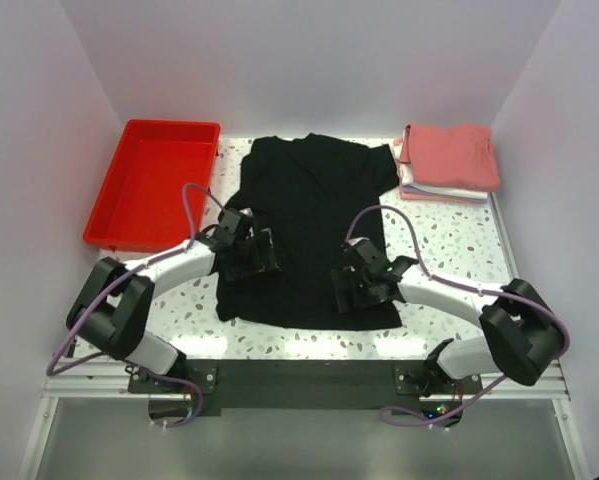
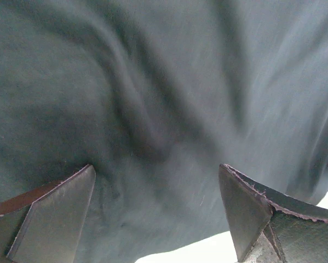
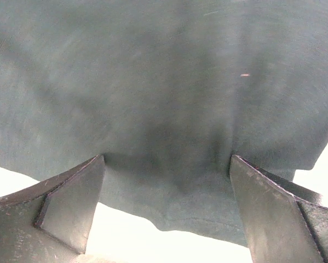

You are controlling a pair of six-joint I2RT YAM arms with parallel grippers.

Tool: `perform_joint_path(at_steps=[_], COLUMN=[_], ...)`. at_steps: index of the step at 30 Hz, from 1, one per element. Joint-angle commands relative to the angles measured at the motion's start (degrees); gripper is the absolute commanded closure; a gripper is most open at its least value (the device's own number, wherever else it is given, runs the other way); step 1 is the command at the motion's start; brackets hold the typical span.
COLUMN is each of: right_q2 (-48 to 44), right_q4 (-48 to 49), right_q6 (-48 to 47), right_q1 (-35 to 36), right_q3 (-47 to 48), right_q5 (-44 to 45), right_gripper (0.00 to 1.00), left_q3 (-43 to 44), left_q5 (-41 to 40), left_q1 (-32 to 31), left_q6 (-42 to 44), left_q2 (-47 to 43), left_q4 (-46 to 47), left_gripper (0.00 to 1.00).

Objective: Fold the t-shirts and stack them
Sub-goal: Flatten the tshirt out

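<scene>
Black cloth swamped both wrist views: the plain black short-sleeved t-shirt [image 1: 309, 200] lay flat mid-table, and only thin white and pink edges peeked from under the folded salmon-red shirt [image 1: 451, 155] far right. The red rectangular plastic tray [image 1: 107, 232] sat far left. Both arms reached low over the shirt's near half, the left gripper [image 2: 155, 167] and right gripper [image 3: 166, 158] spread wide, holding nothing.

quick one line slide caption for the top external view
Left arm and right arm, jaws open, above a laid-out black t-shirt; folded t-shirt stack far right, red tray left.
</scene>
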Motion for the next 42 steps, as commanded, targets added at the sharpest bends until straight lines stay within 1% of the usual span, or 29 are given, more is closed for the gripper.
perform_joint_path(at_steps=[1,2,3,4,6,8,11,12,14,15,16,17,18,20,23,24,26,28,29,31,32,33,35,36,37,38,39,40,42], right_q2=[1.3,1.9,2.6,3.3,7.0,11.8,15.7,16.9,16.7,16.2,14.9,13.8,13.0,10.2,7.1,6.5,6.2,7.1,9.1,12.3,14.1,18.5,22.9,27.8,30.2,33.0,35.4,39.9,44.3], right_q4=[-1.7,-0.8,-0.2,0.5,3.3,6.0,6.3,6.2,5.9,5.4,4.5,2.3,1.1,-1.5,-2.8,-2.9,-3.5,-3.7,-3.6,-3.6,-3.7,-4.2,-4.9,-4.6,-4.5,-5.5,-6.9,-8.0,-10.2], right_q6=[7.2,7.7,8.3,8.6,9.2,9.0,6.4,4.3,3.1,2.2,1.3,0.9,0.5,-0.1,0.7,0.6,0.2,-2.3,-2.8,-5.1,-5.5,-6.7,-7.8,-8.0,-9.2,-9.2,-9.0,-9.8,-10.3], right_q1=[8.3,10.7,15.3,17.6,23.0,26.4,28.5,29.3,29.5,29.4,29.4,29.4,28.9,27.1,18.8,13.6,7.6,4.4,1.4,-2.0,-3.6,-6.7,-10.9,-12.0,-13.1,-14.9,-15.5,-15.9,-17.1], right_q3=[-2.8,-2.5,-1.4,-0.7,2.6,7.1,12.4,15.5,18.3,19.1,19.8,21.1,21.7,22.3,21.9,22.0,23.5,25.5,27.4,30.1,33.3,35.4,41.6,43.5,45.4,49.5,51.8,53.7,57.3], right_q5=[-9.7,-10.4,-11.4,-12.2,-13.2,-13.6,-15.0,-15.6,-16.4,-16.2,-14.5,-9.8,-7.0,-2.1,-1.3,-0.5,3.1,8.7,10.8,13.4,14.1,14.0,12.4,12.2,11.1,10.1,10.2,10.2,13.5], right_gripper=[0.01,0.01,0.01,0.01,0.01,0.01,0.01,0.01,0.01,0.01,0.01,0.01,0.01,0.01,0.01,0.01,0.01,0.01,0.01,0.01,0.01,0.01,0.01,0.01,0.01,0.01,0.01,0.01,0.01], left_q3=[3.5,4.4,6.4,7.7,11.2,13.2,12.5,12.3,12.1,11.5,11.0,10.3,8.9,7.2,4.1,2.3,0.1,-1.0,-2.4,-4.3,-6.2,-7.0,-9.2,-9.9,-10.5,-11.8,-12.1,-12.2,-12.0], left_q5=[-4.7,-4.8,-4.9,-4.8,-5.7,-5.3,-4.7,-5.0,-6.2,-6.2,-6.2,-6.2,-6.2,-4.6,-1.4,-0.7,1.4,1.5,1.5,2.4,3.1,3.6,3.8,3.7,3.4,3.3,2.9,1.6,-1.2], left_q1=[0.6,0.9,1.7,2.3,3.1,3.2,3.2,3.2,3.2,3.2,3.2,3.2,3.2,2.8,1.2,0.0,-1.8,-4.8,-5.6,-7.0,-7.3,-7.8,-8.3,-8.4,-8.4,-8.4,-8.4,-8.4,-8.4], left_q6=[2.0,2.3,3.0,3.4,3.8,4.0,4.5,4.8,5.2,5.3,5.3,5.3,5.2,5.2,5.1,4.6,4.4,3.4,3.1,1.6,1.4,0.6,-0.1,-1.1,-1.4,-1.5,-2.0,-2.0,-2.2], left_q2=[6.3,7.8,10.7,11.9,15.0,15.6,13.0,10.9,8.4,5.8,4.4,2.9,0.0,-2.9,-7.8,-9.8,-11.6,-13.4,-14.0,-15.2,-15.5,-15.7,-15.7,-15.7,-15.9,-16.2,-16.2,-16.2,-15.4], left_q4=[2.7,2.5,2.2,1.5,0.8,-1.0,-0.2,-0.3,-1.7,-2.0,-2.4,-2.1,-1.9,-0.7,1.0,1.5,3.1,3.4,3.7,5.2,6.1,6.6,6.7,6.7,6.8,7.0,6.8,6.4,5.6], left_gripper=[0.00,0.00,0.00,0.00,0.00,0.00,0.00,0.00,0.00,0.00,0.00,0.00,0.00,0.00,0.00,0.00,0.00,0.00,0.00,0.00,0.00,0.00,0.00,0.00,0.00,0.00,0.00,0.00,0.00])
